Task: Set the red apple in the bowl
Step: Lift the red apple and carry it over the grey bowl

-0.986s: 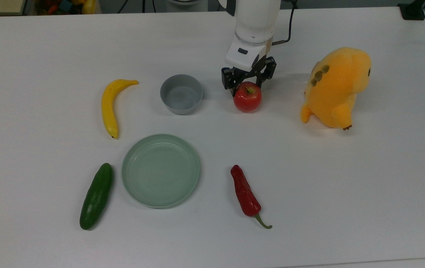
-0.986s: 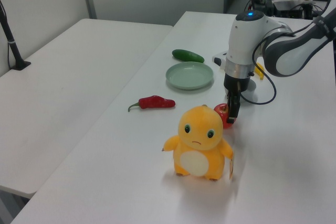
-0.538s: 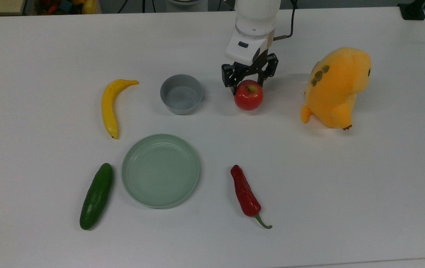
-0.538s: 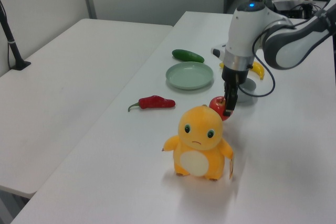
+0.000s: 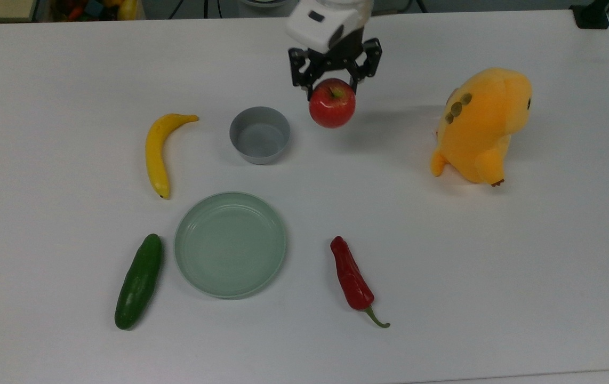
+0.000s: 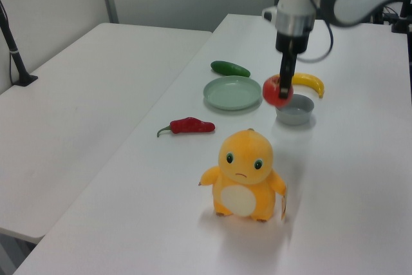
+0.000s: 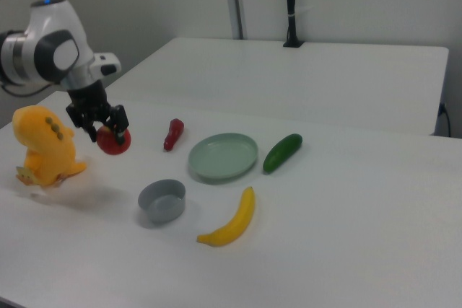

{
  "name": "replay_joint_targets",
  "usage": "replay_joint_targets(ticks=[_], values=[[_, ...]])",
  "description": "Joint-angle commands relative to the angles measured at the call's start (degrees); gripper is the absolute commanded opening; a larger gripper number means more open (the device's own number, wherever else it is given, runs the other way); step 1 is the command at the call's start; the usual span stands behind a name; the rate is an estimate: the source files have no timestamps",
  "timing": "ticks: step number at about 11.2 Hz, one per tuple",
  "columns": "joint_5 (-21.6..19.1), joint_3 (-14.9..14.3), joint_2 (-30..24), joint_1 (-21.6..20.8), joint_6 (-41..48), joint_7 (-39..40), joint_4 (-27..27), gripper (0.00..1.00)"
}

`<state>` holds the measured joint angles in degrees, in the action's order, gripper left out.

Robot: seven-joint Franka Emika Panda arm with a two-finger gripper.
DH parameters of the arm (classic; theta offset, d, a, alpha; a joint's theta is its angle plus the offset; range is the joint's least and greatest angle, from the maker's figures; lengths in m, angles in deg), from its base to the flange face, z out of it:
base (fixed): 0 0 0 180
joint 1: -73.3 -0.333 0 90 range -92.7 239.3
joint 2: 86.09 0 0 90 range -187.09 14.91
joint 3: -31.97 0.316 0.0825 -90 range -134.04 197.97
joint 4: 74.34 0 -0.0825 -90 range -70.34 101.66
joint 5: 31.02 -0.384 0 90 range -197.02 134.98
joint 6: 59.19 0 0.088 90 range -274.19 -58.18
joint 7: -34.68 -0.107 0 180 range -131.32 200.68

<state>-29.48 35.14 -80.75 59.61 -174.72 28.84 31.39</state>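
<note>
White table (image 5: 496, 266) carries everything. Going from the top view's left: a cucumber (image 5: 138, 281) lies just beside a pale green plate (image 5: 230, 244); above the cucumber is a banana (image 5: 159, 151). To the right of the banana stands the grey bowl (image 5: 259, 134), with nothing in it. Right of the bowl and apart from it, the apple (image 5: 332, 103) hangs clear of the table, its shadow lying on the tabletop beneath; the gripper (image 5: 333, 81) clasps it from above, black fingers (image 5: 304, 87) pressed against its sides. In the left view the apple (image 6: 277, 91) hangs well above the height of the bowl's (image 6: 295, 109) rim, and the gripper (image 6: 285, 80) points straight down. Below, a chili (image 5: 353, 280) lies near the table's front. At the far right an orange plush toy (image 5: 480, 125) stands upright.
</note>
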Motion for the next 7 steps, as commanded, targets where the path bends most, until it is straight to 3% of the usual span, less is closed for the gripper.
replay_joint_targets(ticks=[1,4,7], values=[[-2.85,-5.7,-3.57,-0.37,9.43,1.96,-5.79,0.47],[-6.01,-10.54,-5.25,-0.46,19.36,8.54,-11.42,0.47],[-6.19,-10.73,-5.87,-0.37,21.66,9.79,-10.99,0.47]])
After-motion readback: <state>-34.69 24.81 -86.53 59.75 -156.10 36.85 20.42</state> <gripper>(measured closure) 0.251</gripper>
